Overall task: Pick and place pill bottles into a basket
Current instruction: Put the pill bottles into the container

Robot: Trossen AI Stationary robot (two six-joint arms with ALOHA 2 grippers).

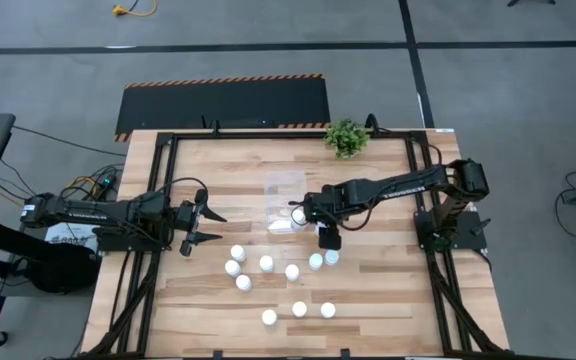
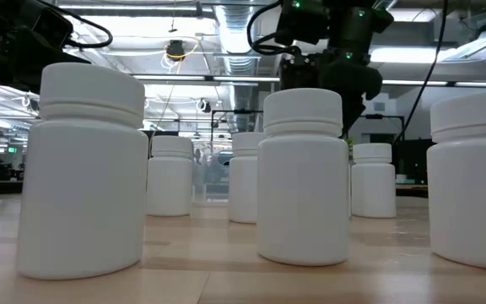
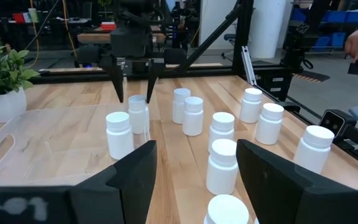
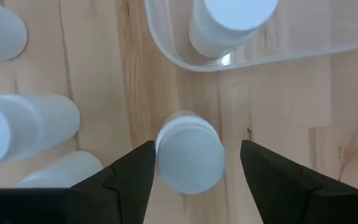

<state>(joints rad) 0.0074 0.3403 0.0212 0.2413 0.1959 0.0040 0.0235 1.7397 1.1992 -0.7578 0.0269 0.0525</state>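
Potted plant point(image 1: 346, 137) at wooden table point(image 1: 388, 300) far edge; striped mat point(image 1: 223, 105) beyond.

My arms are dark, nearly black, and so are my left gripper point(image 1: 211, 227) and right gripper point(image 4: 194, 163). The pill bottles point(image 1: 266, 263) are plain white, caps included. The basket point(image 3: 55, 134) is clear and colourless. The table point(image 1: 388, 290) is pale wood planks with a black frame along its edges. The potted plant point(image 1: 346, 137) is green in a white pot. Past the far edge lies a black mat point(image 1: 223, 104) with orange-and-black striped borders.

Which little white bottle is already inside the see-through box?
Only one: the pill bottle standing inside the clear basket, near its rounded corner. Every other bottle stands on the wooden table, including the one under the right gripper.
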